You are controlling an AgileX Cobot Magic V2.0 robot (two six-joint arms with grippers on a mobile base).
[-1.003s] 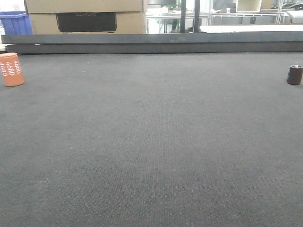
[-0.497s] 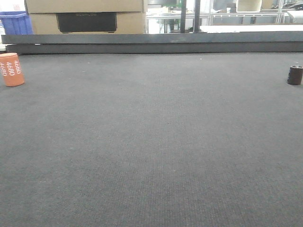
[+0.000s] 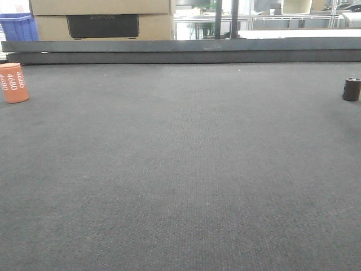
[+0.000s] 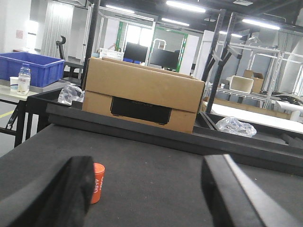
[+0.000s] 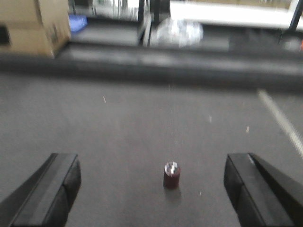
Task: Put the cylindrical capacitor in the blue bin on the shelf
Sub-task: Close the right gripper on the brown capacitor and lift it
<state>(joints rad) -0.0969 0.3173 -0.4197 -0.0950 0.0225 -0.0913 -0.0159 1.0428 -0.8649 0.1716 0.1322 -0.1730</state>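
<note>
The cylindrical capacitor (image 3: pixel 351 89), a small dark maroon cylinder with a silvery top, stands upright on the dark mat at the far right. In the right wrist view the capacitor (image 5: pixel 171 175) stands ahead of my right gripper (image 5: pixel 156 194), between the lines of its two wide-apart fingers and touching neither. My left gripper (image 4: pixel 149 198) is open and holds nothing. A blue bin (image 4: pixel 31 66) sits on a side table at the far left, also seen as the blue bin (image 3: pixel 17 27). The shelf is in the background.
An orange cylinder marked 4680 (image 3: pixel 13 82) stands at the mat's left edge, just beyond my left finger (image 4: pixel 97 182). A raised dark ledge (image 3: pixel 180 51) runs along the mat's far side, carrying a cardboard box (image 4: pixel 142 97) and a plastic bag (image 4: pixel 235 126).
</note>
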